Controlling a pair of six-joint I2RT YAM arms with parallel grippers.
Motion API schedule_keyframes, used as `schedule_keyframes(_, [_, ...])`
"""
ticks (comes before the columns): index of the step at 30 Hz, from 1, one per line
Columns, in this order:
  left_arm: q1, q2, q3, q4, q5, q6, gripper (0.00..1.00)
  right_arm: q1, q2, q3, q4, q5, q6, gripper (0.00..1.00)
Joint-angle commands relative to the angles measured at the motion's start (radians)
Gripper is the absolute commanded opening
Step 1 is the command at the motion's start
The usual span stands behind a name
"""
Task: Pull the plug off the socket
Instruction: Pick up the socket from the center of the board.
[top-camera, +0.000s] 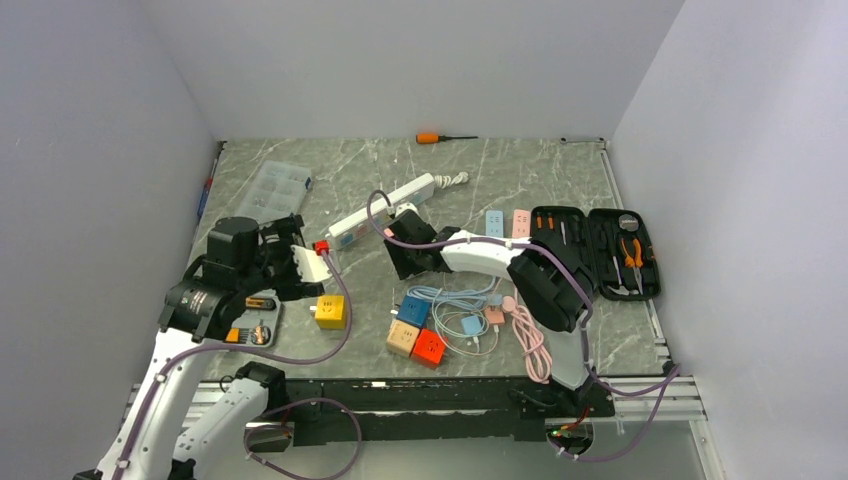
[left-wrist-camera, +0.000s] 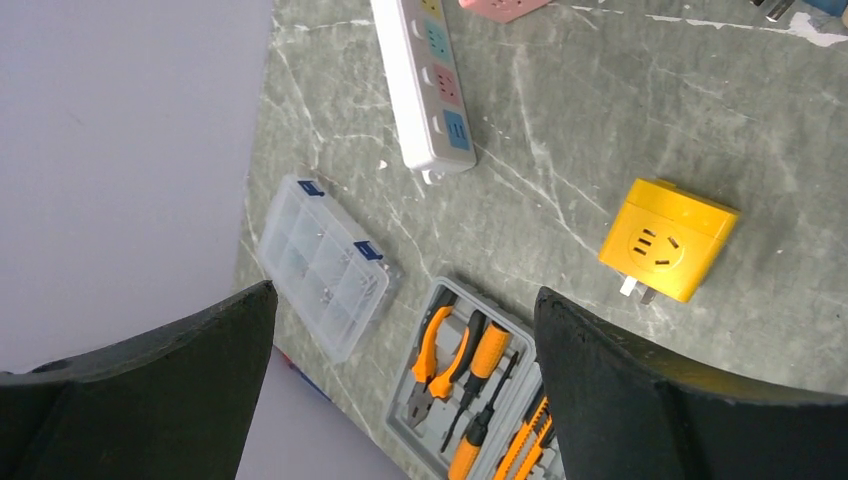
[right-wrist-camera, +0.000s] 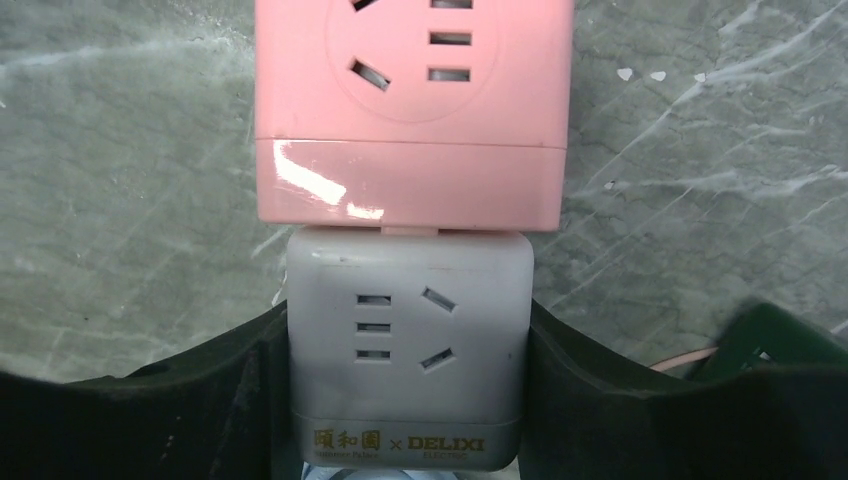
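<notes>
In the right wrist view a white cube plug adapter (right-wrist-camera: 408, 330) is plugged into the side of a pink cube socket (right-wrist-camera: 410, 110); both lie on the marble table. My right gripper (right-wrist-camera: 408, 345) is shut on the white adapter, one finger on each side. In the top view the right gripper (top-camera: 403, 226) sits beside the white power strip (top-camera: 385, 210); the two cubes are mostly hidden under it. My left gripper (top-camera: 300, 266) is open and empty at the left, raised over the table. In its own view the left gripper (left-wrist-camera: 405, 300) hangs above a tool tray (left-wrist-camera: 480, 400).
A yellow cube socket (left-wrist-camera: 668, 238) lies right of the left gripper. A clear organiser box (top-camera: 278, 188) is at the back left. An open black tool case (top-camera: 595, 250) is at the right. Coloured cube sockets and coiled cables (top-camera: 450, 320) lie at front centre. A screwdriver (top-camera: 440, 137) lies at the back.
</notes>
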Motion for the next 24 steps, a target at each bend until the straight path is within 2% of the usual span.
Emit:
schedule_keyframes(1, [0.007, -0.048, 0.041, -0.007, -0.001, 0.029, 0.99, 0.015, -0.050, -0.002, 0.065, 0.023, -0.002, 0.37])
schedule_keyframes(4, [0.007, -0.084, 0.010, 0.014, 0.008, 0.048, 0.99, 0.019, -0.084, 0.039, 0.026, 0.031, -0.014, 0.16])
schedule_keyframes(6, [0.007, -0.101, -0.014, 0.029, 0.016, 0.072, 0.99, 0.019, -0.119, 0.073, -0.007, 0.029, -0.021, 0.08])
schedule_keyframes(11, [0.007, -0.226, -0.133, 0.111, 0.084, 0.235, 0.99, 0.020, -0.212, 0.154, -0.110, -0.097, -0.018, 0.06])
schedule_keyframes(13, [0.008, -0.297, -0.193, 0.133, 0.124, 0.326, 0.99, 0.023, -0.253, 0.160, -0.131, -0.175, -0.014, 0.00])
schedule_keyframes(20, [0.007, -0.438, -0.317, 0.206, 0.264, 0.501, 0.99, 0.042, -0.351, 0.180, -0.178, -0.426, -0.028, 0.00])
schedule_keyframes(24, [0.007, -0.494, -0.383, 0.249, 0.317, 0.642, 0.99, 0.073, -0.378, 0.219, -0.211, -0.492, -0.042, 0.00])
